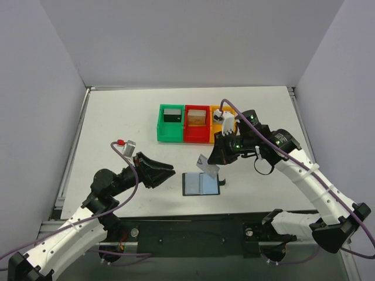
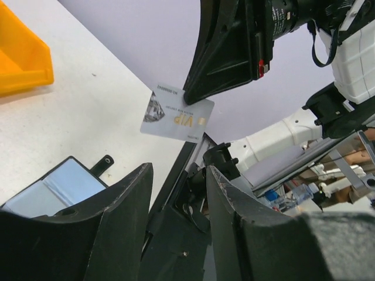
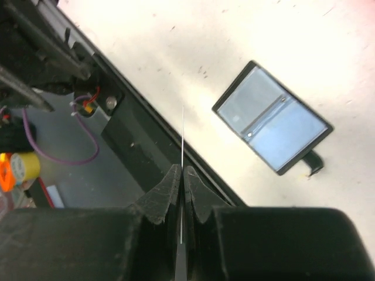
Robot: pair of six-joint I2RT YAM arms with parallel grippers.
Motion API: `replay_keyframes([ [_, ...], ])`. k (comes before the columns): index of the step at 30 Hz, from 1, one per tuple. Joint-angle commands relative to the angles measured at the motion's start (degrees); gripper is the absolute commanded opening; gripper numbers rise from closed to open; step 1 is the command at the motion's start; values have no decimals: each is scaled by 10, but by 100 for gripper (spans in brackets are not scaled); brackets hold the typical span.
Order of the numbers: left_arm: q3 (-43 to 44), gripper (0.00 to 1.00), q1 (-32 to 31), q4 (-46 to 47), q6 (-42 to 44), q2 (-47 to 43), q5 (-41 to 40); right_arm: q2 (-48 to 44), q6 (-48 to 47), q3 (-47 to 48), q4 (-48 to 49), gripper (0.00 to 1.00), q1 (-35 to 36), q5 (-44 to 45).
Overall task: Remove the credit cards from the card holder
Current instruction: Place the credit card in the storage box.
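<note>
Top view: card holder (image 1: pixel 201 184) lay open flat on the table (image 1: pixel 117 117), roughly 6 o'clock from the red bin (image 1: pixel 197 124), well apart from the bin row. The green bin (image 1: pixel 171 123) sat at the red one's 9 o'clock and the orange bin (image 1: pixel 214 133) at its 3. R gripper (image 1: pixel 212 162) hung at about 1 o'clock of the holder, pinching a credit card (image 1: pixel 205 164) lifted clear of it. L gripper (image 1: pixel 168 170) sat at the holder's 9 o'clock, jaws spread, nothing betw. them, not touching the holder.

L wrist view: L gripper (image 2: pixel 179 196) fingers stood moderately apart w/ only the table edge and the robot's base showing in the gap. At 12 o'clock the credit card (image 2: pixel 179 117) (silver, "VIP" printed on it) was gripped at one edge by the R gripper (image 2: pixel 192 96). Holder (image 2: pixel 53 190) lay at 9 o'clock, pale inner panels up; the orange bin (image 2: pixel 20 58) was at 10.

R wrist view: R gripper (image 3: pixel 181 175) fingers were pressed tight on the card (image 3: pixel 183 134), seen edge-on as a thin line. Holder (image 3: pixel 272 117) lay at 2 o'clock, open, both pockets facing up.

Judgement: step in hand looked like card extraction, one card out and airborne. Next move prob. calls for setting that card down on bare table or in a bin, then checking the pockets. Couldn't tell if more cards remained under the pale panels. If so, the L gripper likely needs to pin the holder while the R pulls.
</note>
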Motion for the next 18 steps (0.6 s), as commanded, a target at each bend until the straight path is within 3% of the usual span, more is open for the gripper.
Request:
replay_keyframes([
  [1,-8,51,4,-47,3,-29,-61,31,-26,58,-14,0,-5,67],
  [7,-16,50,4,-53,-10,-41,-78,78,-24,107,-6,0,0,205],
  [10,-23,50,4,-45,-13,-43,-79,81,-114,74,17,0,6,211],
  [16,-42,49,4,-38,-30,-42,-102,106,-206,66,37,0,-2,264],
  [18,-48,48,4,-33,-38,-35,-106,119,-282,79,38,0,-8,227],
])
